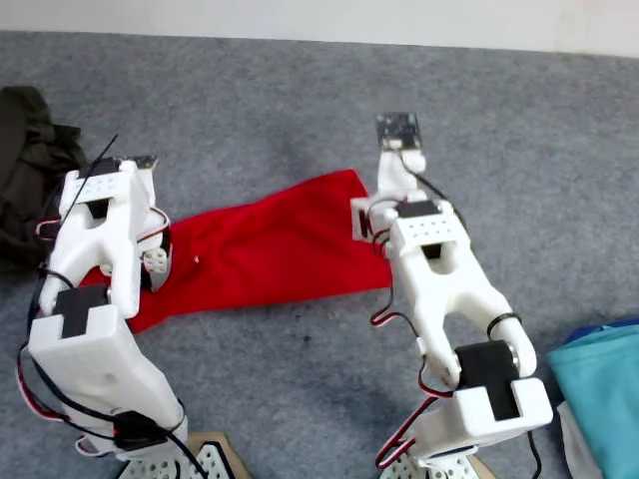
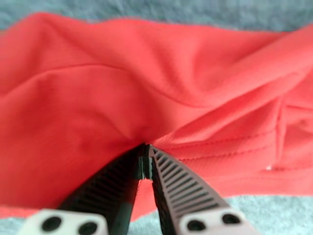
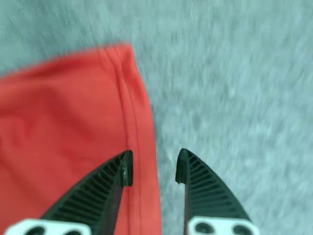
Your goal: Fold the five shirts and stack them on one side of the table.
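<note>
I see the red shirt (image 1: 270, 249) lying as a long creased band across the middle of the grey surface (image 1: 250, 110), between my two arms. My left tool (image 2: 145, 161) is closed on a pinch of its fabric near one end. My right tool (image 3: 154, 169) stands open at the other end, one finger over the hemmed edge and the other over bare surface. A dark garment (image 1: 25, 170) and a teal garment (image 1: 609, 384) lie at opposite edges.
</note>
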You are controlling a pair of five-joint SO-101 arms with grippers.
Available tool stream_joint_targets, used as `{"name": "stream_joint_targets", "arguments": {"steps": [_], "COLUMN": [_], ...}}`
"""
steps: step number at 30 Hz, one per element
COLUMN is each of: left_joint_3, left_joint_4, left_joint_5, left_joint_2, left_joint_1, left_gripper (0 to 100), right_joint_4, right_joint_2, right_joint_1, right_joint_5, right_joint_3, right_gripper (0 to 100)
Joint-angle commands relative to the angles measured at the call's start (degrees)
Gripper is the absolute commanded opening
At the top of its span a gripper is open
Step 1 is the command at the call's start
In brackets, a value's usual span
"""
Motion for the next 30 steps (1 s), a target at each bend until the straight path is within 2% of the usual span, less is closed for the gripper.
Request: {"name": "stream_joint_targets", "arguments": {"steps": [1,9,12,14,18,21,23,25,30], "left_joint_3": [0.13,0.13,0.13,0.13,0.13,-0.13,-0.13,-0.13,-3.38], "left_joint_4": [-1.76,-1.76,-1.76,-1.76,-1.76,-1.76,-1.76,-1.76,-0.97], "left_joint_5": [-0.53,-0.44,-0.35,-0.35,-0.35,-0.35,-0.26,-0.26,-0.18], "left_joint_2": [-2.42,-2.33,-2.33,-2.33,-2.24,-2.07,-2.15,-2.33,-2.51], "left_joint_1": [-1.45,-1.19,-1.19,-1.19,-1.19,-1.10,-1.10,-1.10,-0.84], "left_gripper": [3,3,3,3,3,3,3,3,3], "right_joint_4": [-0.84,-1.01,-1.36,-0.66,7.25,7.60,7.69,7.69,7.87], "right_joint_2": [-3.12,-2.68,2.24,7.08,12.18,12.53,12.44,12.35,12.26], "right_joint_1": [-1.98,-4.88,-4.97,-4.97,-5.05,-6.11,-6.37,-6.37,-6.37], "right_joint_5": [-1.32,-1.41,-1.41,-1.41,-1.41,-0.97,-0.88,-0.88,-0.88], "right_joint_3": [0.84,3.56,2.77,-1.19,-10.59,-10.86,-10.86,-10.86,-10.86], "right_gripper": [16.0,16.0,16.0,16.0,15.6,15.3,10.1,0.5,0.6]}}
